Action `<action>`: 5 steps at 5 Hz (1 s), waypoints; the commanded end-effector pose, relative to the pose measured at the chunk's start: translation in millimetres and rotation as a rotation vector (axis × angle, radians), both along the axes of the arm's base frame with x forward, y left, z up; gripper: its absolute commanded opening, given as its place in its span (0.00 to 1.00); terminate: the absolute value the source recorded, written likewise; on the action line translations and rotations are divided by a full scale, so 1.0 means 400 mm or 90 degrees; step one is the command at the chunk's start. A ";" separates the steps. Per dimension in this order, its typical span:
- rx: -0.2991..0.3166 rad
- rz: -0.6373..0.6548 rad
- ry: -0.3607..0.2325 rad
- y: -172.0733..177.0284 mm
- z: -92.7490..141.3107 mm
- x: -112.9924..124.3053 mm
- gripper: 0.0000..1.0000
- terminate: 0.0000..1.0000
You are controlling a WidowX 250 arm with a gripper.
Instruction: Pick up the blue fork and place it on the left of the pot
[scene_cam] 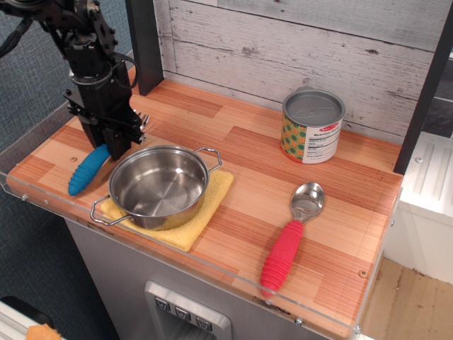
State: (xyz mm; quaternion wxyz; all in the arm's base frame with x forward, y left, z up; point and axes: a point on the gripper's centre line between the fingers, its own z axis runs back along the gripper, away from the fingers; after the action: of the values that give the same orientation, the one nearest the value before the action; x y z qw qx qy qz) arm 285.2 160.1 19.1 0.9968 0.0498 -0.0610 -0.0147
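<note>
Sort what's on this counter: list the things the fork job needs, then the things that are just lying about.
Needed: blue fork, its tine end under the gripper; pot, which marks the spot.

Lying about: yellow cloth under the pot; red-handled spoon; printed tin can.

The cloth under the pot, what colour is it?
Yellow cloth, clearest in the observation.image view.

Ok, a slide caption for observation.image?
Gripper over blue fork, left of the pot on its yellow cloth.
</note>
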 end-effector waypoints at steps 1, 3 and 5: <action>0.008 0.008 -0.019 0.025 0.033 -0.009 1.00 0.00; 0.009 0.000 -0.020 0.025 0.041 -0.007 1.00 0.00; 0.007 0.023 -0.053 0.015 0.096 0.000 1.00 0.00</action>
State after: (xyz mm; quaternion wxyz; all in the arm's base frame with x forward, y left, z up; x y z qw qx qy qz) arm 281.8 158.7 36.8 0.9965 0.0390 -0.0730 0.0102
